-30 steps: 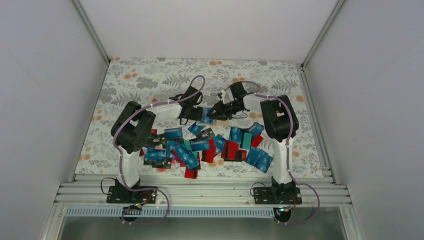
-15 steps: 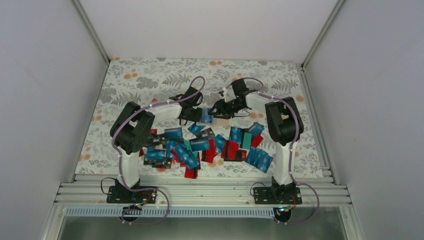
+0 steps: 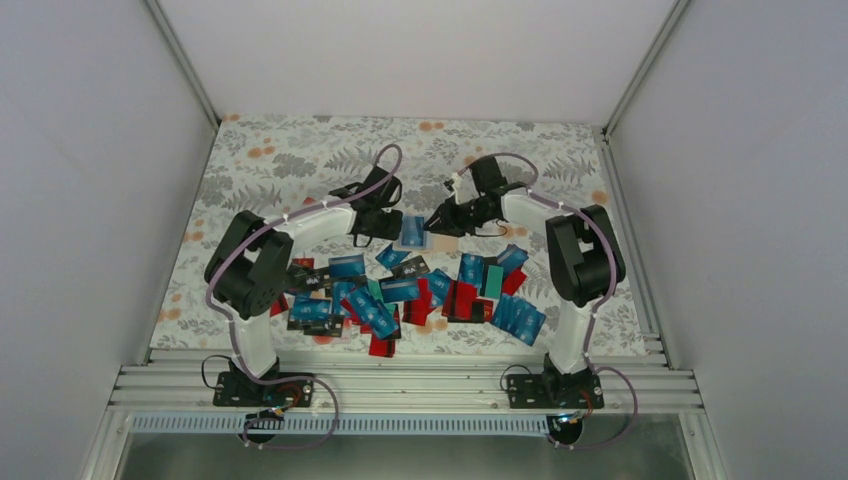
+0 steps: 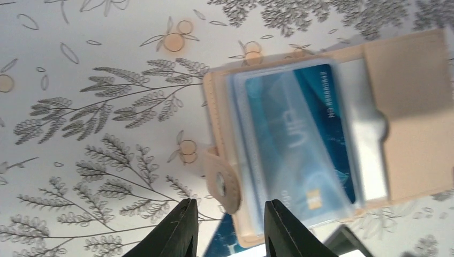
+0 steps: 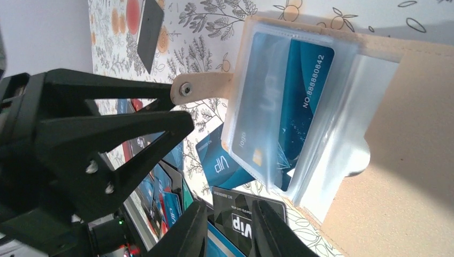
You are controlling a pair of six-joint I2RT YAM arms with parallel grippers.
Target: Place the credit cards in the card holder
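The beige card holder (image 3: 415,234) lies open on the floral cloth between my two grippers. Its clear sleeves hold a blue card (image 4: 300,134), also seen from the right wrist as the blue card (image 5: 300,101). The left gripper (image 4: 231,227) is open, and the holder's snap tab (image 4: 222,182) sits just beyond its tips, untouched. My right gripper (image 5: 229,230) hovers near the card holder (image 5: 407,160), its jaws a narrow gap apart with nothing in them, over a black VIP card (image 5: 235,214). Many credit cards (image 3: 420,295) lie heaped nearer the arm bases.
White enclosure walls (image 3: 100,200) stand on the left, right and back. An aluminium rail (image 3: 400,375) runs along the near edge. A blue VIP card (image 5: 214,160) lies beside the holder. The left gripper's body (image 5: 96,144) fills the left of the right wrist view.
The left gripper's jaws have opened and it has drawn back slightly to the left. The right gripper has risen and narrowed. The holder stays put with the blue card inside.
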